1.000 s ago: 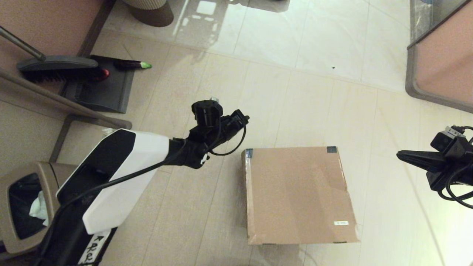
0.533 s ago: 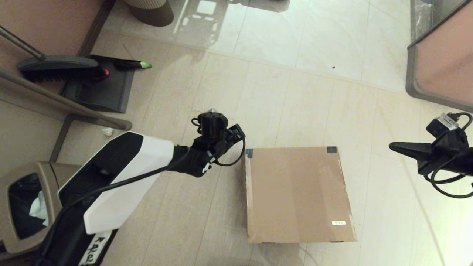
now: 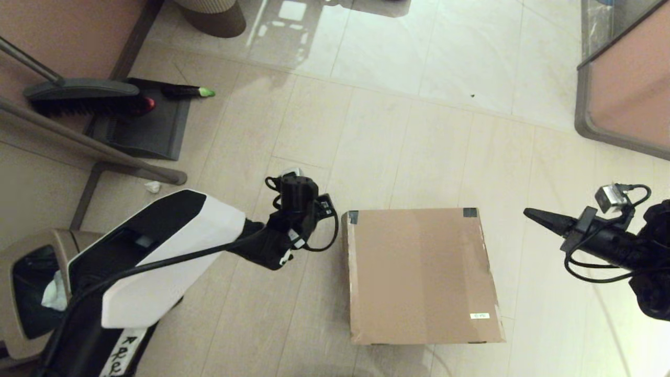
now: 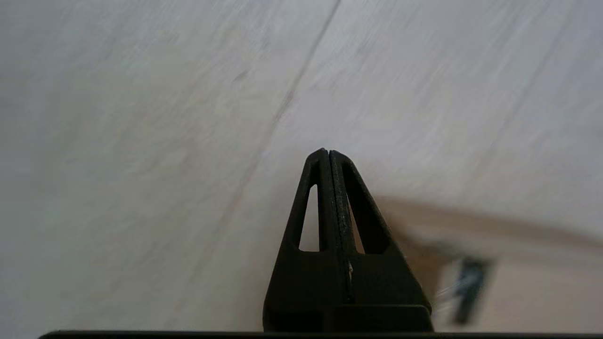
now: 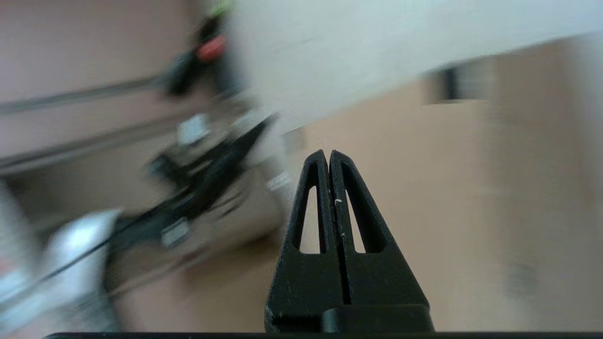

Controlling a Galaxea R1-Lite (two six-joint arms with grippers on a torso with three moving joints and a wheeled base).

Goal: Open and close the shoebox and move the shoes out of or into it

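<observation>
The shoebox (image 3: 419,272) lies on the tiled floor with its lid shut flat, dark tape at the two far corners and a small white label (image 3: 480,315) near the front right. The shoes are out of view. My left gripper (image 4: 326,151) is shut and empty, pointing down at the floor just left of the box's far left corner (image 4: 466,287). To the right of the box hangs my right gripper (image 3: 526,212), shut and empty, its tip aimed toward the box. In the right wrist view the right gripper (image 5: 328,153) has the box lid (image 5: 424,188) behind it.
A brown trash bin (image 3: 26,293) stands at the near left behind my left arm. A broom (image 3: 78,97) and dustpan (image 3: 141,131) lie at the far left beside a slanted metal bar (image 3: 104,152). A furniture edge (image 3: 617,104) fills the far right.
My left wrist has dropped and drawn back toward the box's far left corner. My right gripper has swung left toward the box. The box lid has settled flat.
</observation>
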